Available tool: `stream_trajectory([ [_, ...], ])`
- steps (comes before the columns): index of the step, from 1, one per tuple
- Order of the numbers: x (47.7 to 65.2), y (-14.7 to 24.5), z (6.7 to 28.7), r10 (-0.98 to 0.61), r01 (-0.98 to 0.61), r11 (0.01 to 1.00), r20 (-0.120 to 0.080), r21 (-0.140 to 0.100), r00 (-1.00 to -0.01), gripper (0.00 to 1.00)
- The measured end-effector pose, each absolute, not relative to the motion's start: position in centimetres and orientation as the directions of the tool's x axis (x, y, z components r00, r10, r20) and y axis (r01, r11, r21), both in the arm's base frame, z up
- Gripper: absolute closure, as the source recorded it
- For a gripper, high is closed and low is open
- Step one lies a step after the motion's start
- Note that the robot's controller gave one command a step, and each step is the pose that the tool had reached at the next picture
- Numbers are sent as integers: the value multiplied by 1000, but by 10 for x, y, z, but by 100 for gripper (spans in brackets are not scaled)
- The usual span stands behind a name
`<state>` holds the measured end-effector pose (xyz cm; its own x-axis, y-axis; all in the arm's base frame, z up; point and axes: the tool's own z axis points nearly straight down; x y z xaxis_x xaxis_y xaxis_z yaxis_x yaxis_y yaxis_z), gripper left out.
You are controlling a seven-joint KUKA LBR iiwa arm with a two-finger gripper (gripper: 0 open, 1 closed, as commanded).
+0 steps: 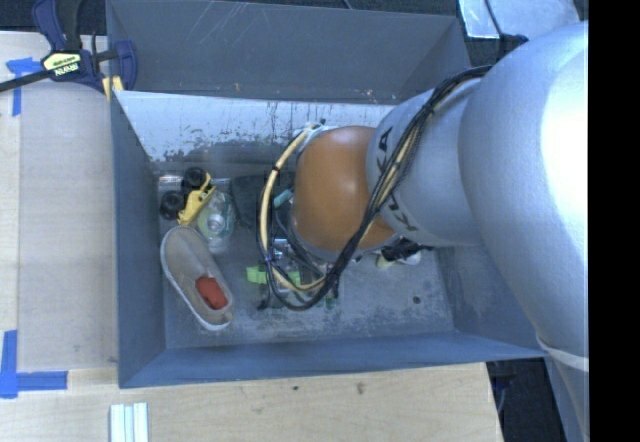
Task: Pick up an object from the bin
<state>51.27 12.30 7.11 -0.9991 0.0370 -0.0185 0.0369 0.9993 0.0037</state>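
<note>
My gripper [283, 258] is low in the middle of the bin, mostly hidden under the arm's orange cover and cables. A small green piece [257, 275] lies right at its left side, touching or nearly touching it. Further left, a clear oval dish [188, 270] lies on the floor with a red lump [210, 291] in it. Above the dish sit a clear glassy thing [216, 221] and a yellow and black toy [193, 198]. A dark flat thing [246, 196] lies by the back wall, just left of the cover.
A small white thing [398, 257] peeks out under the arm to the right of the gripper. The arm covers the bin's right half. Bare floor shows along the front wall and at the front right.
</note>
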Motion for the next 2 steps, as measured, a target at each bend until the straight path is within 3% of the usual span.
stream_trajectory([
  [1, 513, 123, 71, 38, 37, 999, -18, 4, -999, 100],
  [2, 509, 128, 155, -4, -4, 1000, -21, 3, -1000, 100],
])
